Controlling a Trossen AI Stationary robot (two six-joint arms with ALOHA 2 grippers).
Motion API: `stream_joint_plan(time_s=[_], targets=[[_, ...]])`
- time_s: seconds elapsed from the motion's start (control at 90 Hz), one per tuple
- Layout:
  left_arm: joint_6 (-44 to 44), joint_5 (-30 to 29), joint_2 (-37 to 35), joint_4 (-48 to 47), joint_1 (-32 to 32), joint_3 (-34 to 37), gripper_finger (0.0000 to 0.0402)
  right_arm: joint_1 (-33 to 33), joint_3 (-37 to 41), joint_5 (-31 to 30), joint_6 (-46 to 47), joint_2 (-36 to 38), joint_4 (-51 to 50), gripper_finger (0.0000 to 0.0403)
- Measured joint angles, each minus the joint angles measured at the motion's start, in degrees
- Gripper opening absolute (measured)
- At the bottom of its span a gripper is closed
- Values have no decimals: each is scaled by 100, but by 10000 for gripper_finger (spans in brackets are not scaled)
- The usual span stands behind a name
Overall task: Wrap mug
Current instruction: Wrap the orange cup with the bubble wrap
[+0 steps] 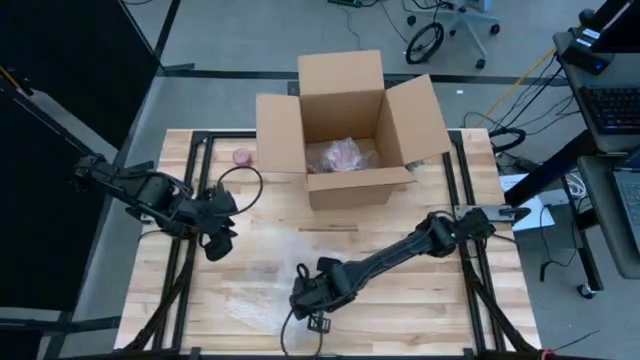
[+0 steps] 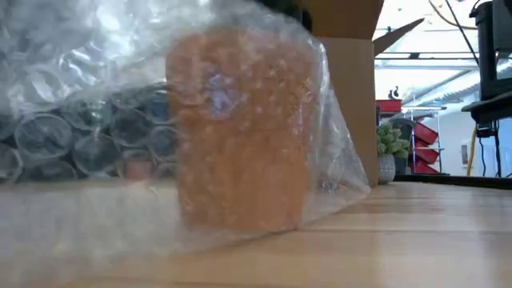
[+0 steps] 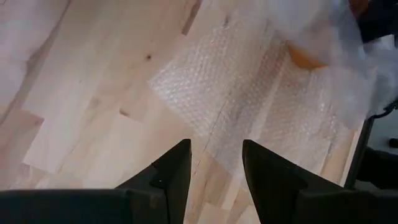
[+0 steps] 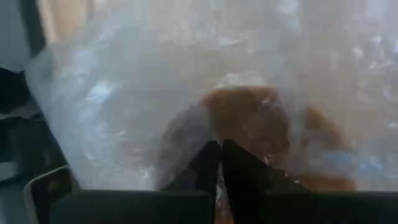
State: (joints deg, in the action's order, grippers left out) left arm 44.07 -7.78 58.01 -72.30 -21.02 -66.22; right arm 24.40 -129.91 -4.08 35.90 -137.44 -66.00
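From where I stand, the orange mug (image 2: 240,132) sits upright near the front edge of the tabletop (image 1: 420,300), already under a loose sheet of bubble wrap (image 2: 88,104) that drapes over its top and trails down to the wood on both sides. The right pincer (image 1: 312,300) is down at that spot, its fingers drawn together on a fold of the wrap right against the mug's side (its wrist view shows the two dark tips (image 4: 219,163) meeting with film pinched between them and the orange body just behind). I take it the grip is on the film and not the cup, so the sheet can be pulled round while the mug stays planted by its own weight.

The left pincer (image 1: 218,238) hangs well apart, over the left part of the tabletop, jaws apart and empty, aimed at the flat stretch of wrap (image 3: 249,99) lying spread on the wood; it looks placed to catch or pin that free edge once the fold comes over.

Behind, the open cardboard box (image 1: 345,125) waits with something pinkish already bundled inside (image 1: 342,155), likely where the mug goes when it is sealed up, which it isn't yet: the wrap is only draped, nothing tucked under
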Motion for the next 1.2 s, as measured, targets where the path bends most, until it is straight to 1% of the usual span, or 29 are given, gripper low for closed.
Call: stream_joint_plan(time_s=[0.222,0.367,0.678,0.778,0.944,1.022,1.1,1.2], targets=[[13,-2,1,22,0,0,132,-120,-10,346,-19,-381,135,1],[16,-2,1,27,0,0,132,-160,-43,738,-2,-595,160,0],[16,0,3,27,0,0,132,-152,5,686,223,-380,162,4],[11,-2,3,27,0,0,132,-152,9,726,245,-245,184,26],[13,1,3,29,0,0,132,-121,4,719,246,-124,166,91],[13,1,3,31,0,0,132,-102,7,741,262,-14,139,115],[11,1,3,33,0,0,132,-99,4,742,289,136,72,133],[11,1,3,38,2,0,132,-110,2,702,369,302,12,144]])
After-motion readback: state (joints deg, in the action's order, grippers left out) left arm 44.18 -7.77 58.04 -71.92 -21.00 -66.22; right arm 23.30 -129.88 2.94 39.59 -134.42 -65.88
